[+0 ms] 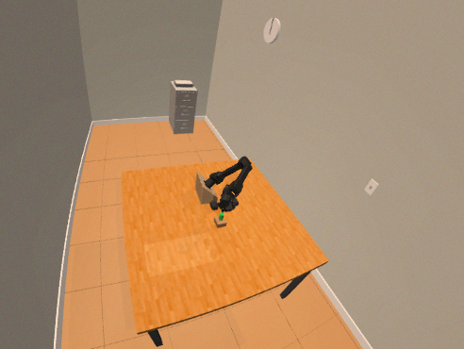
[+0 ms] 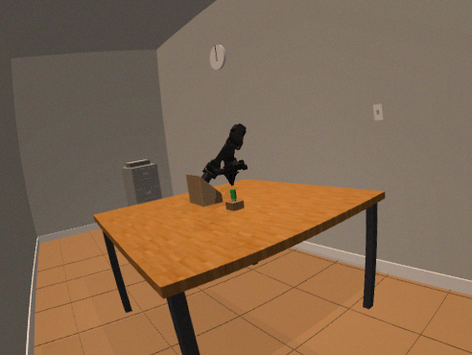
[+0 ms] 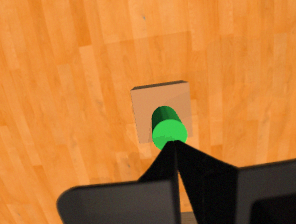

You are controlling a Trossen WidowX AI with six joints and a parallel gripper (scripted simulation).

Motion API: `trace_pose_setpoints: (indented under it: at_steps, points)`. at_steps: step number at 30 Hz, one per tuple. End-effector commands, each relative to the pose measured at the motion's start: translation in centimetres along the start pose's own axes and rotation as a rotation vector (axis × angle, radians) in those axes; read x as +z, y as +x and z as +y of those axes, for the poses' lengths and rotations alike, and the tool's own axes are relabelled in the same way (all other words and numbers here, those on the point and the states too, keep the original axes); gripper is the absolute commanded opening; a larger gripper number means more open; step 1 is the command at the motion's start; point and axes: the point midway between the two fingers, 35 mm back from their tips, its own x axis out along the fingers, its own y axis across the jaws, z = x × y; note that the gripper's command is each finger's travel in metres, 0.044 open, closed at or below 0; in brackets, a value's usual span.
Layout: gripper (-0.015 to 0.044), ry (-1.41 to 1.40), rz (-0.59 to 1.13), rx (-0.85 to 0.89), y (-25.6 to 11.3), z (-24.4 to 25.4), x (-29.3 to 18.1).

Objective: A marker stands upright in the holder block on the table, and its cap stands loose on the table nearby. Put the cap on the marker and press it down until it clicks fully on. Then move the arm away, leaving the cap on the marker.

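Note:
The green cap (image 1: 221, 216) (image 2: 233, 194) (image 3: 170, 133) stands upright over the holder block (image 1: 220, 224) (image 2: 234, 205) (image 3: 145, 102), closed end up, and covers the marker's upper part. In the exterior view only a thin pale strip shows between cap and block, so how firmly the cap sits cannot be told. My gripper (image 1: 222, 211) (image 2: 232, 185) (image 3: 173, 146) is shut with nothing between its fingers. Its tips point down just above the cap, with a small gap in the exterior view. In the wrist view they overlap the cap's near edge.
A larger brown wedge-shaped block (image 1: 205, 191) (image 2: 201, 192) stands on the table (image 1: 160, 212) (image 2: 259, 230) beside the arm, behind the holder block. A paler rectangle (image 1: 174, 257) marks the table top in the top view. A tiny grey speck (image 3: 144, 18) shows in the wrist view.

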Motion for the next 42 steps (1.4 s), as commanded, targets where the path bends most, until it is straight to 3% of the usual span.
trace_pose_setpoints:
  at_steps: [1,26,28,34,41,42]
  points:
    - [0.0,0.005,0.001,0.005,0.7,0.0,-0.1]
    - [0.0,0.0,-0.005,0.0,2.5,0.0,0.1]
    - [0.0,0.0,-0.005,-0.002,1.6,-0.1,0.3]
    - [0.0,0.003,-0.002,-0.003,-6.2,-0.1,0.1]
    - [0.0,0.003,-0.002,-0.002,-6.4,-0.1,0.1]
    - [0.0026,0.003,-0.002,-0.002,-6.4,-0.1,0.1]
